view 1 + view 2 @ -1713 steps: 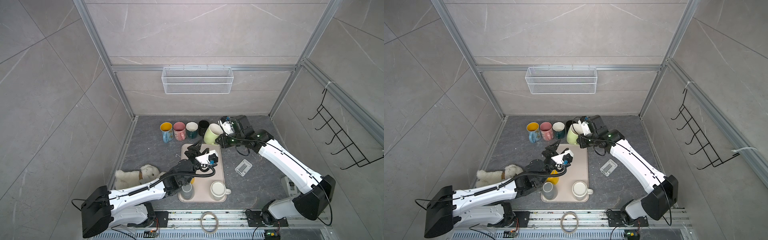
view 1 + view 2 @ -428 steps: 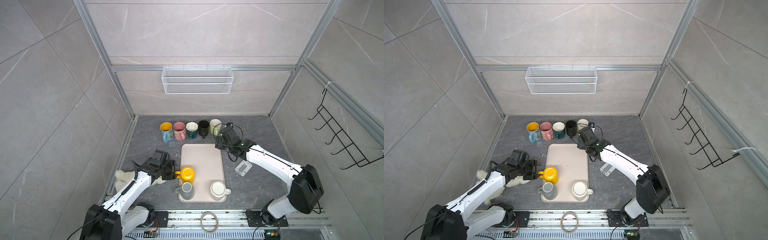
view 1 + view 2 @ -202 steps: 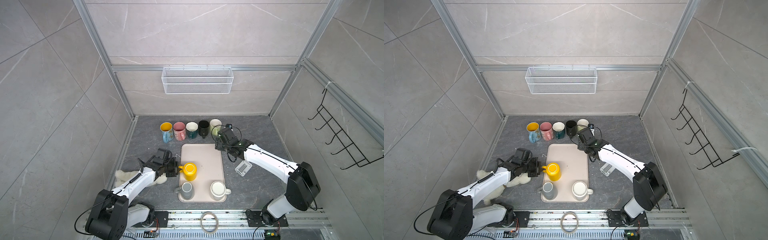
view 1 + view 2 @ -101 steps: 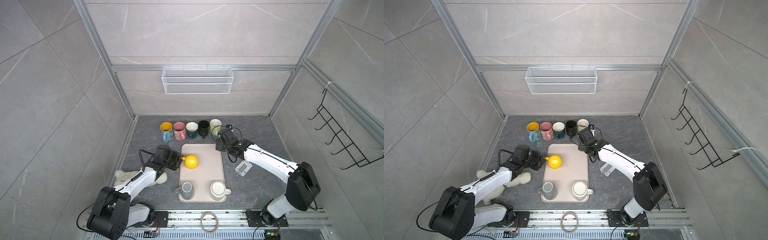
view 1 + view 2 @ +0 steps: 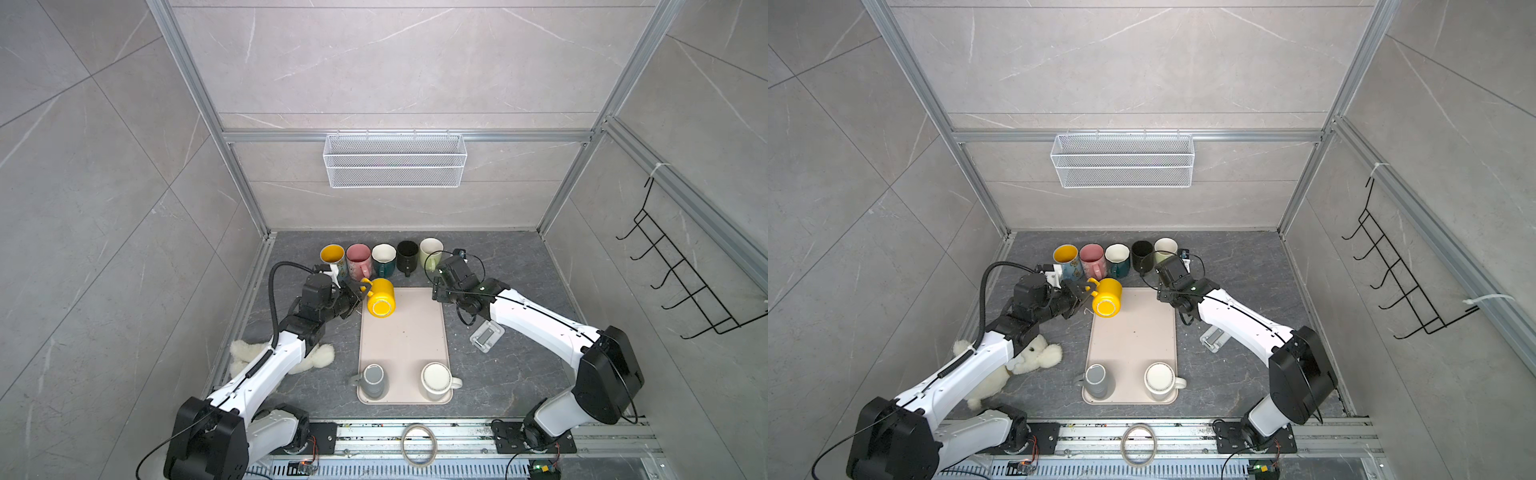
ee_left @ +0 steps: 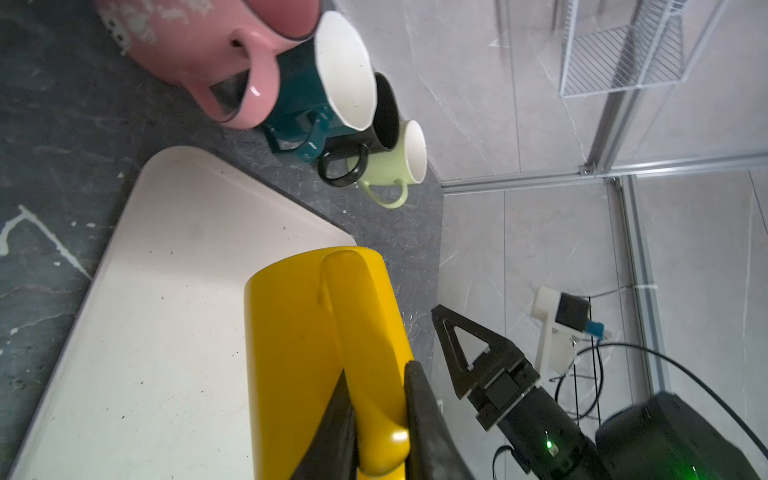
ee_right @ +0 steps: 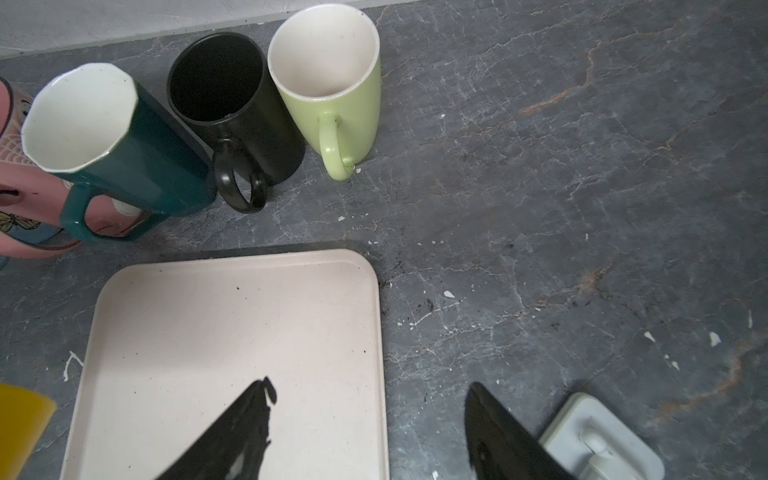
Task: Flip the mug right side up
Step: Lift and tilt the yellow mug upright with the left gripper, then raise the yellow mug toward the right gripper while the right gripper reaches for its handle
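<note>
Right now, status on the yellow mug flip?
Left gripper shut on handle of yellow mug. Right gripper open, empty, above tray far corner. Mug tipped sideways, not upright yet. Row of mugs close behind.

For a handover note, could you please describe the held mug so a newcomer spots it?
Start at the beige tray. Above its far left corner is the yellow mug, handle pinched between the left arm's fingers. No other mug is tipped sideways.
</note>
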Robot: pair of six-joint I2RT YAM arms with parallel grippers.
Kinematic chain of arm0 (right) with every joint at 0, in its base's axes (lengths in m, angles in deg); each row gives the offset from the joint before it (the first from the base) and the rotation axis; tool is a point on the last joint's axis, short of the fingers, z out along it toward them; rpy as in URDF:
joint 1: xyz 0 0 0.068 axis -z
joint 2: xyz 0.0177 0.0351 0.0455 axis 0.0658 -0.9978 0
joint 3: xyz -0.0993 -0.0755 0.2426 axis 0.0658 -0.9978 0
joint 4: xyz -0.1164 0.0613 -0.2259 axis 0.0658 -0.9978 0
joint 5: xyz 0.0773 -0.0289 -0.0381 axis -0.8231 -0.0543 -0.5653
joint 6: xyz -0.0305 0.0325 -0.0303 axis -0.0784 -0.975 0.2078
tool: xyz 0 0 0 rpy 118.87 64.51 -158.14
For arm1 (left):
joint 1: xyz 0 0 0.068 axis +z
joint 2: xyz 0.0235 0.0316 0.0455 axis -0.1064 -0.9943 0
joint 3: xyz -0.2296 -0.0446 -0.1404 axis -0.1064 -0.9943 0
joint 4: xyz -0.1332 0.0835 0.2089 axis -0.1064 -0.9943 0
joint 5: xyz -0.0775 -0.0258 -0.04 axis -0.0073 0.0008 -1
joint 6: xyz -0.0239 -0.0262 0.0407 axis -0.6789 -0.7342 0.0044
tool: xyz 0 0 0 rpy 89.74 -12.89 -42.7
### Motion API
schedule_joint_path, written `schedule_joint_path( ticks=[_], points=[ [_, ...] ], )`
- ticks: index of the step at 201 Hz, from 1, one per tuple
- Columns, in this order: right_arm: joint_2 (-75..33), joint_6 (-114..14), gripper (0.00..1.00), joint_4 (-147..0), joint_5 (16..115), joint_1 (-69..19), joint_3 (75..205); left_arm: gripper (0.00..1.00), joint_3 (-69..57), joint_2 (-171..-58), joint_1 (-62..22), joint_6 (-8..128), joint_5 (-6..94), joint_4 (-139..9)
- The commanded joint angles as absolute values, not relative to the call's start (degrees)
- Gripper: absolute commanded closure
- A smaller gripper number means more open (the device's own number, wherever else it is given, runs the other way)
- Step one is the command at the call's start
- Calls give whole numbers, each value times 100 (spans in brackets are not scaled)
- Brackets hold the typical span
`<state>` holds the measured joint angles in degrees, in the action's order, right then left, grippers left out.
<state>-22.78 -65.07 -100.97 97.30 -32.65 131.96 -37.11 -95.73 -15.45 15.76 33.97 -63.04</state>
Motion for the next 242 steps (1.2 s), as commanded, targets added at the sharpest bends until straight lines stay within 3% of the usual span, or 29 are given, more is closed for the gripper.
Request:
schedule_joint_path(
  ticks=[1, 74, 135, 209, 242],
  points=[
    [-2098, -6525, 25, -10263, 9776, -3305, 13323, 100, -3622, -8964, -1617, 2747, 3129, -5589],
    [-1981, -6534, 26, -10366, 9687, -3314, 13401, 100, -3929, -7799, -2345, 4935, 3350, -5579],
    [-1670, -6410, 31, -10439, 9180, -3319, 13550, 100, -4183, -7140, -3158, 6388, 4503, -5565],
    [-1388, -6210, 57, -10433, 7567, -3317, 14079, 100, -4236, -7281, -3874, 8048, 6167, -5211],
    [-1486, -6220, 60, -10381, 6681, -3284, 14417, 100, -4078, -7727, -4145, 8891, 6786, -4835]
  ],
)
